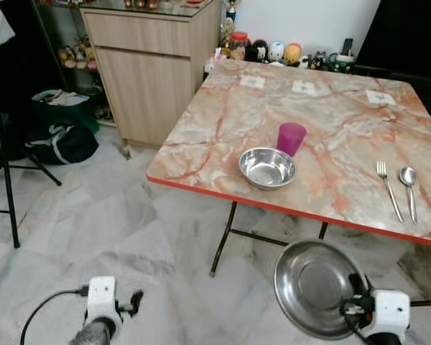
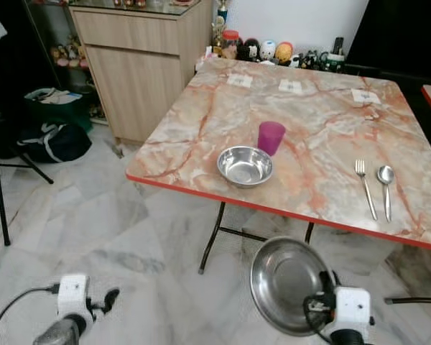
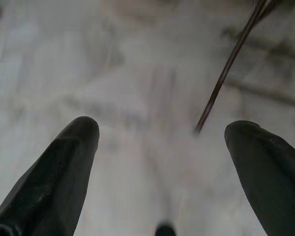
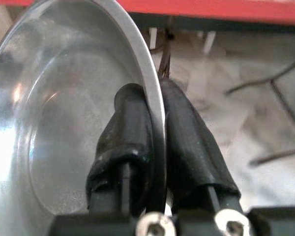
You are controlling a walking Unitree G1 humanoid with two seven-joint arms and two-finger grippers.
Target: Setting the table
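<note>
A round steel plate [image 1: 312,286] hangs tilted below the table's near edge, with my right gripper [image 4: 156,110] shut on its rim. One black finger [image 4: 125,132] presses inside the plate, the other lies outside it. On the marble-patterned table [image 1: 215,122] stand a steel bowl [image 1: 267,167] and, just behind it, a purple cup [image 1: 291,137]. A fork [image 1: 388,189] and a spoon [image 1: 409,190] lie side by side toward the right. My left gripper [image 3: 162,142] hangs low on the left, open over the floor.
A wooden cabinet [image 1: 147,68] stands left of the table, with dark bags [image 1: 61,142] on the floor beside it. A black chair frame [image 1: 7,187] is at far left. Small figurines and jars [image 1: 276,52] line the table's far edge. Folding table legs [image 1: 226,233] cross under the table.
</note>
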